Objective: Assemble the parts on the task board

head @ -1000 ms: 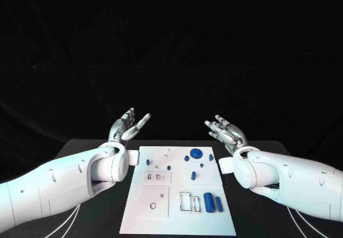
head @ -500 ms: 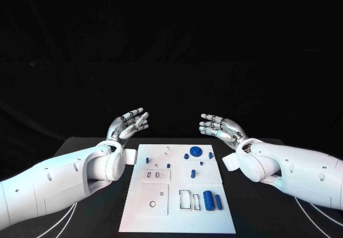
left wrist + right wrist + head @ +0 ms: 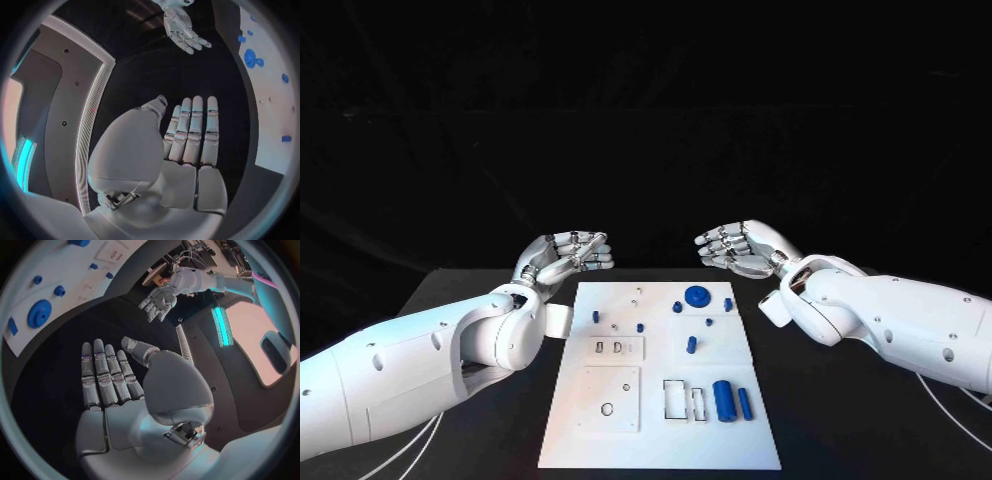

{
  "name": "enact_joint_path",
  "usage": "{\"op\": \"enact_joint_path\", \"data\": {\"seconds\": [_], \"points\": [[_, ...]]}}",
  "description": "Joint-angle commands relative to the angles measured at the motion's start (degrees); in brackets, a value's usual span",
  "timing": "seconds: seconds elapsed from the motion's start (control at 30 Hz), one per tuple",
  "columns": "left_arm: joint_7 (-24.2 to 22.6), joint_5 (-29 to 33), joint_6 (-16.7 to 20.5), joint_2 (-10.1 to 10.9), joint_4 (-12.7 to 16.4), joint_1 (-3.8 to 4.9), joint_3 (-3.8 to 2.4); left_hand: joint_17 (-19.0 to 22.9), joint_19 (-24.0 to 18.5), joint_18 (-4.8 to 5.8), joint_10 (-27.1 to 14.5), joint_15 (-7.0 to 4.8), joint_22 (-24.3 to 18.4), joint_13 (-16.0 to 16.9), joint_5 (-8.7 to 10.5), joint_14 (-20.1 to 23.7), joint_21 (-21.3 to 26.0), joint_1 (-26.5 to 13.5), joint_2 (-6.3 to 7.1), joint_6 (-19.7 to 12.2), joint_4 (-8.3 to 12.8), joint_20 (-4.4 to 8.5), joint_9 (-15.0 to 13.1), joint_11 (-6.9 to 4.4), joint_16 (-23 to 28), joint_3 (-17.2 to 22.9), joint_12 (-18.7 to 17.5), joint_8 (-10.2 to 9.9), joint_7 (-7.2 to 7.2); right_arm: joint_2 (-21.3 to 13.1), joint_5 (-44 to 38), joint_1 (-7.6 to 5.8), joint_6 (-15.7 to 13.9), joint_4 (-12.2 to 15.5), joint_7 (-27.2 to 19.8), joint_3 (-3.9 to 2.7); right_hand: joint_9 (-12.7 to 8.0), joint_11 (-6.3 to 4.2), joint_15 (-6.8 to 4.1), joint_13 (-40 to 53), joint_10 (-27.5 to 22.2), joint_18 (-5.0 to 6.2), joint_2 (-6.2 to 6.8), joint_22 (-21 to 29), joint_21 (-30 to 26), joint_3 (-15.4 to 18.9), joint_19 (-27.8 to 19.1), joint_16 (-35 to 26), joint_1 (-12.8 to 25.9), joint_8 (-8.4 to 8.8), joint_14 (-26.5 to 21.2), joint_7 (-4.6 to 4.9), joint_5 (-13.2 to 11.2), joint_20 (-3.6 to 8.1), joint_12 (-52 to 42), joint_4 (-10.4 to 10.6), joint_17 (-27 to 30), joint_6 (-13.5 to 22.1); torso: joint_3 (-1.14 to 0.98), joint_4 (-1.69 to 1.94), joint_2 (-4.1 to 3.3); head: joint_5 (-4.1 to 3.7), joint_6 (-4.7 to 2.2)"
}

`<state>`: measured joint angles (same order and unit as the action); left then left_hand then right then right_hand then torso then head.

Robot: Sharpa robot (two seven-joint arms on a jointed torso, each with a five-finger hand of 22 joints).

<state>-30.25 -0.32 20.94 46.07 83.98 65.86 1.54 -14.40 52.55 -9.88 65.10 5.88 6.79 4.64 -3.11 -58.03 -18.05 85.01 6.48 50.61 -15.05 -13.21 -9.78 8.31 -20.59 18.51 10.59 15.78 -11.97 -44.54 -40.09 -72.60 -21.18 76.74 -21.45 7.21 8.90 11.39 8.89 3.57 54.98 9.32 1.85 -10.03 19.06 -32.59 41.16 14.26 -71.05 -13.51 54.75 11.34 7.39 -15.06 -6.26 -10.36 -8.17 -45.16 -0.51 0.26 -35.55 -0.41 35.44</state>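
Two hands hover empty past the upper end of the task board point(image 3: 661, 400): your left hand point(image 3: 570, 256) at center-left of the frame, your right hand point(image 3: 744, 247) at center-right, both with fingers straight and apart in the wrist views. No part is picked yet, so you're at the start. Next, I'd judge, reach down for a piece. Smooth blue parts lie on the flat white plate: a round disc point(image 3: 697, 295), a stubby cylinder point(image 3: 724, 399).

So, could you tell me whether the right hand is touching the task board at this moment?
Apart. In the head view the right hand hovers beyond the far edge of the task board, with black table between them; the right wrist view shows the same gap.
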Motion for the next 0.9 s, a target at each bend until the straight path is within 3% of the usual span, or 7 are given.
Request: {"op": "enact_joint_path", "data": {"seconds": [0.03,0.2,0.3,0.47,0.7,0.77,0.9], "points": [[0.79,-1.3,-2.68,0.48,1.24,0.22,-0.14,-0.37,0.38,-0.71,0.61,0.02,-0.17,-0.17,0.0,-0.42,-0.24,-0.05,0.8,0.61,-0.06,0.12,-0.14,-0.26,-0.31,0.78,-0.4,0.35,0.09,0.29,-11.85,-0.59,2.45,-0.45,3.8,-0.06,1.06,-2.31,-2.66,0.24,8.83,1.16,1.81,-2.87,5.78,0.22,5.66,1.78,0.09,-1.71,8.49,1.51,-0.29,2.16,1.14,-0.3,-1.42,-6.71,-0.32,0.41,-1.42,-0.14,-0.11],[0.88,-2.56,-3.15,1.92,3.49,0.39,-0.64,-0.98,0.93,-0.71,0.9,-0.15,-0.31,-0.45,0.01,-0.7,-0.32,0.17,1.69,1.23,0.05,0.33,-0.34,-0.42,-0.33,2.02,-1.36,0.44,0.48,1.15,-23.84,-1.92,6.02,-1.32,11.55,-0.27,1.65,-3.36,-4.56,0.5,11.55,1.19,4.26,-5.62,10.8,3.21,9.88,5.03,2.38,-1.31,14.98,0.72,1.97,4.09,2.37,1.26,-4.99,-7.07,-0.51,0.66,-2.61,-0.37,-0.17],[0.98,-3.3,-3.57,2.96,5.06,0.42,-0.9,-1.54,1.71,-0.71,0.29,-0.26,-0.28,-0.82,0.03,-1.39,-0.64,-0.05,2.18,0.98,-0.02,0.59,-0.34,-0.32,-0.67,2.79,-2.66,0.12,0.54,1.74,-30.54,-2.53,7.52,-1.52,15.93,-0.34,2.35,-4.69,-6.41,1.36,14.12,1.21,5.07,-7.73,14.65,4.54,13.71,9.7,2.46,-2.01,20.52,-0.36,3.59,5.95,1.85,2.13,-9.26,-7.88,-0.6,0.8,-3.38,-0.84,-0.32],[1.16,-4.12,-3.97,4.19,7.32,0.46,-1.24,-2.5,3.26,-0.72,0.41,-0.5,-0.08,-0.86,0.03,-2.5,-1.49,-0.63,2.82,0.8,0.04,1.17,-0.41,-0.24,-1.3,3.7,-4.13,-0.28,0.47,2.47,-40.24,-3.19,9.56,-0.99,20.43,-0.39,2.91,-5.64,-7.72,2.59,15.91,1.13,6.09,-10.32,18.82,5.24,16.81,16.14,2.45,-2.06,24.48,-1.05,4.06,7.47,1.75,3.31,-15.84,-7.84,-0.59,1.13,-4.57,-1.24,-0.38],[1.39,-4.47,-4.31,5.22,10.03,0.55,-1.63,-3.43,4.27,-0.67,0.73,-0.76,0.11,-0.84,0.04,-3.57,-2.17,-1.3,3.16,0.72,0.09,1.62,-0.5,-0.25,-2.15,4.19,-5.05,-0.57,0.38,4.2,-51.59,-3.71,12.2,-0.7,23.69,-0.41,3.75,-6.16,-8.49,4.35,15.87,1.05,7.64,-13.97,23.95,4.96,19.8,24.82,2.79,-2.07,27.2,-1.68,4.87,8.51,2.31,6.17,-24.62,-8.72,-0.69,1.58,-6.11,-1.69,-0.66],[1.4,-4.5,-4.35,5.39,10.51,0.57,-1.7,-3.51,4.33,-0.67,0.69,-0.76,0.12,-0.85,0.04,-3.64,-2.22,-1.36,3.2,0.64,0.1,1.65,-0.49,-0.22,-2.22,4.22,-5.17,-0.63,0.35,4.54,-52.88,-3.75,12.08,-0.67,24.1,-0.41,4.05,-6.16,-8.54,5.01,15.35,1.03,8.3,-15.83,26.25,4.66,20.45,31.05,2.49,-1.83,28.07,-1.66,4.7,8.68,2.42,7.26,-30.3,-8.67,-0.76,1.65,-6.41,-1.58,-0.63],[1.49,-4.53,-4.43,5.71,11.28,0.68,-1.81,-3.74,4.55,-0.67,0.67,-0.8,0.17,-0.84,0.04,-3.86,-2.38,-1.49,3.22,0.57,0.14,1.74,-0.5,-0.2,-2.45,4.33,-5.4,-0.74,0.31,5.13,-55.15,-3.8,11.92,-0.69,24.93,-0.42,4.48,-5.71,-8.2,5.71,12.87,-0.9,9.35,-29.94,37.19,4.8,26.18,43.21,2.24,-1.58,29.78,-1.34,4.34,8.54,2.48,8.51,-41.77,-8.59,-0.87,1.88,-7.17,-1.83,-0.85]]}}
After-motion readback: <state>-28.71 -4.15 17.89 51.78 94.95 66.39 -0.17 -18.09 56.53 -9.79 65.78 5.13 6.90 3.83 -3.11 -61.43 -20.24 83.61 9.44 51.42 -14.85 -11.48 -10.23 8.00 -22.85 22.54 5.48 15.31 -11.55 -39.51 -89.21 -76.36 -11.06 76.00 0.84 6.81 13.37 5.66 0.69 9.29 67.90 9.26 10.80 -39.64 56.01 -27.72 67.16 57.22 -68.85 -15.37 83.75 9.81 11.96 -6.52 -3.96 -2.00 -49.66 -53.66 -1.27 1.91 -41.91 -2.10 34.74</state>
